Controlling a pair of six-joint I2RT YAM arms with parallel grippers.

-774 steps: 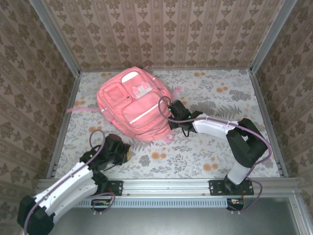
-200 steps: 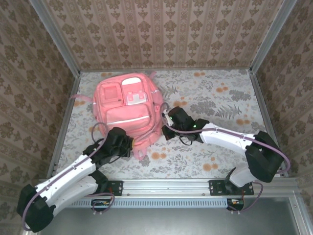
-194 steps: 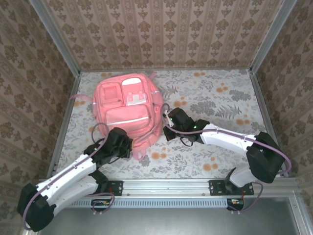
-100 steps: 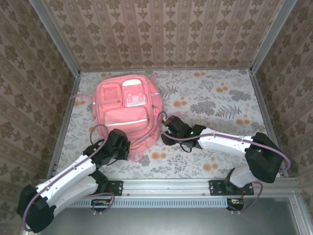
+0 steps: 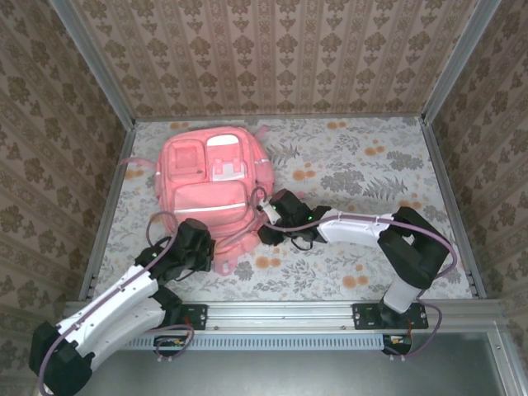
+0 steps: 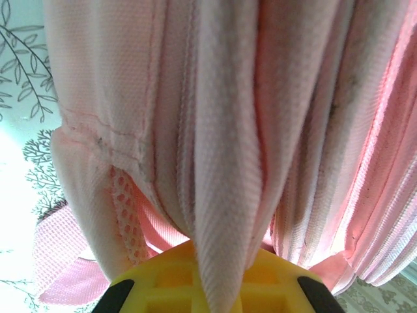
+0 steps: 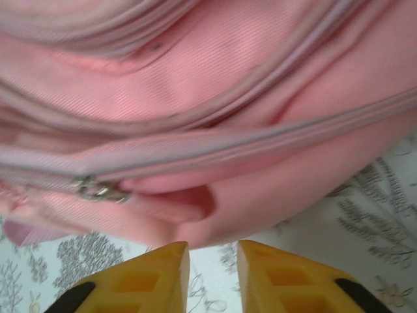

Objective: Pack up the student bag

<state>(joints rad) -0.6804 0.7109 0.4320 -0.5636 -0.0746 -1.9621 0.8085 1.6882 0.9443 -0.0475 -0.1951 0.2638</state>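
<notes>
- Top external: the student bag (image 5: 216, 186) lies flat on the tabletop (image 5: 363, 165), front pockets up. It now sits square to the back wall; a few seconds ago it lay skewed. Over the last second it has hardly moved.
- Same view: the left end effector (image 5: 202, 247) is at the bag's near edge, where it had already arrived a second ago. The right end effector (image 5: 268, 221) has slid in over the last half-second and is now just beside the bag's near right corner.
- Left wrist: a fold of pink fabric from the bag's near edge runs down between the yellow fingers (image 6: 156, 287). The end effector looks clamped on that fold. A strap end (image 6: 58, 254) trails to the left of it.
- Right wrist: the yellow fingers (image 7: 143, 274) stand a narrow gap apart with only tabletop between them, so they hold nothing. They sit just short of the bag's side. A zipper pull (image 7: 98, 189) lies on the bag above and left of them, and the zipper track looks shut.
- Reading: the turning of the bag seems finished. With the left side pinning the fabric, the right appears to be lining up on the zipper pull. No compartment is open yet, so packing proper has not begun.
</notes>
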